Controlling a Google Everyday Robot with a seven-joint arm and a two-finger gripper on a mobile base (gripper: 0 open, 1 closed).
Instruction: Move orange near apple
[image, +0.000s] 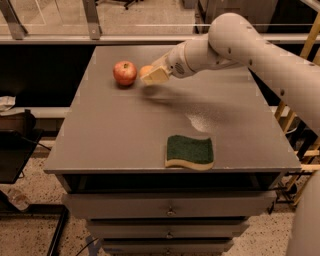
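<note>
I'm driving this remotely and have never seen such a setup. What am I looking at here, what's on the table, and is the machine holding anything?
The large white curved shape coming in from the right is the robot's one arm. At its tip is a two-finger hand, now over the back left of the grey table. This is the only camera view; it looks down on the table from the front. The hand is closed on the orange, just right of the red apple; whether the orange touches the table I cannot tell. A green sponge lies near the front edge.
</note>
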